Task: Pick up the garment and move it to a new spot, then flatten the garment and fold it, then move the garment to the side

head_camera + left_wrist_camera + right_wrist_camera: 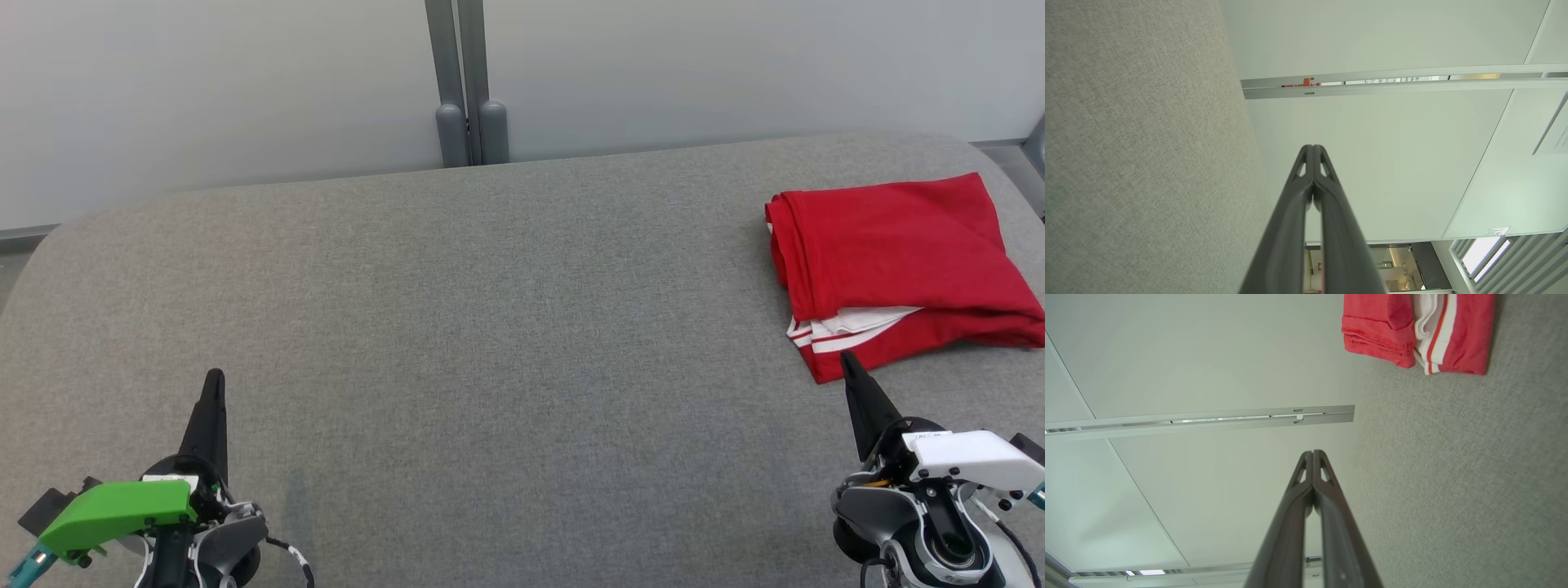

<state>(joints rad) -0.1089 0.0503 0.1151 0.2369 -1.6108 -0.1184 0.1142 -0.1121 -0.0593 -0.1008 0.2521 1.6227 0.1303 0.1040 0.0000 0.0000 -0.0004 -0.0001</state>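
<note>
A red garment [898, 261] with white stripes lies folded at the far right of the grey table [490, 327]. In the right wrist view the garment [1412, 330] appears at the top, its striped edge showing. My right gripper [849, 363] sits shut just in front of the garment's near edge, its tip close to the fabric, holding nothing. In its own wrist view the right gripper [1312, 453] has both fingers pressed together. My left gripper [215, 377] is shut and empty at the lower left, far from the garment; its wrist view shows the left gripper [1312, 148] closed as well.
A white wall panel [245, 82] with a grey upright post [465, 82] stands behind the table's far edge. The grey fabric surface stretches bare between the two arms. The garment lies close to the table's right edge.
</note>
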